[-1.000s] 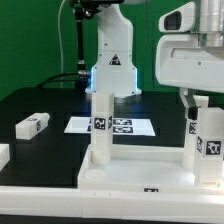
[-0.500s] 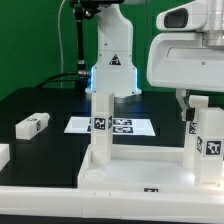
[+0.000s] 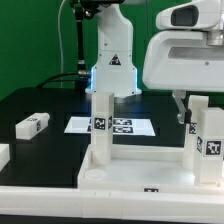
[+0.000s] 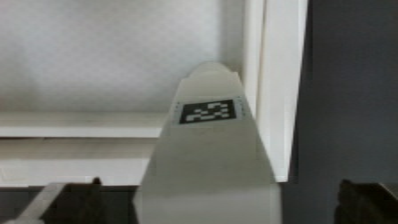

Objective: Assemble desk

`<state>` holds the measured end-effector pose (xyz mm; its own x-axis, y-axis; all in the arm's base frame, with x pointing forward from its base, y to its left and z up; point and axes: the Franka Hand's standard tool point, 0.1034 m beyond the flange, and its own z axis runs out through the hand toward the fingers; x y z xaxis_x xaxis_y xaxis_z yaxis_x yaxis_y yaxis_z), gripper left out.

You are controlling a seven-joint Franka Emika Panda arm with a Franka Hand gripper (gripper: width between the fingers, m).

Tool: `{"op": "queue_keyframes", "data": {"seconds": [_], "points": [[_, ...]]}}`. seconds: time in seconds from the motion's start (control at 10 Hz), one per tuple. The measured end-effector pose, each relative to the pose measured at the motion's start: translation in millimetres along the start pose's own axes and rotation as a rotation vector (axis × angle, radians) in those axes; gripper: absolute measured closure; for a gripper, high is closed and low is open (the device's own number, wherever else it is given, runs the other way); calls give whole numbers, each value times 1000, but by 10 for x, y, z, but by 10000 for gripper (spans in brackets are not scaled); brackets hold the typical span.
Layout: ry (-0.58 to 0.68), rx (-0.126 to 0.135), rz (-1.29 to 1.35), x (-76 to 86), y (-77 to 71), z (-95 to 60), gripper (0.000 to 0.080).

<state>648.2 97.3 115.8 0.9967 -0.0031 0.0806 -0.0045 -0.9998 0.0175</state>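
The white desk top [image 3: 135, 172] lies at the front with three white legs standing upright on it. One leg [image 3: 101, 125] stands at the exterior view's left and two legs [image 3: 208, 140] at the right. My gripper [image 3: 194, 102] hangs over the top of one of the right legs. In the wrist view this tagged leg [image 4: 214, 150] stands between my gripper [image 4: 217, 202], with a gap to each dark finger [image 4: 71, 203]. The jaws are open and straddle the leg. The desk top's rim [image 4: 276, 60] shows below.
A loose white leg [image 3: 32, 125] lies on the black table at the exterior view's left, and another white part [image 3: 3, 155] lies at the left edge. The marker board [image 3: 120, 127] lies behind the desk top. The arm's base [image 3: 112, 60] stands at the back.
My gripper's hand has turned over one of the right legs. The legs and desk top have not moved.
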Motion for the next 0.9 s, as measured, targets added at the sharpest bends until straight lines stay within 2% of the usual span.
{"op": "queue_keyframes", "data": {"seconds": [0.2, 0.4, 0.5, 0.9], "points": [[0, -5, -82, 2, 7, -3, 150], [0, -6, -77, 1, 10, -1, 418], [0, -5, -77, 1, 10, 0, 509], [0, -6, -12, 2, 21, 0, 509]]}}
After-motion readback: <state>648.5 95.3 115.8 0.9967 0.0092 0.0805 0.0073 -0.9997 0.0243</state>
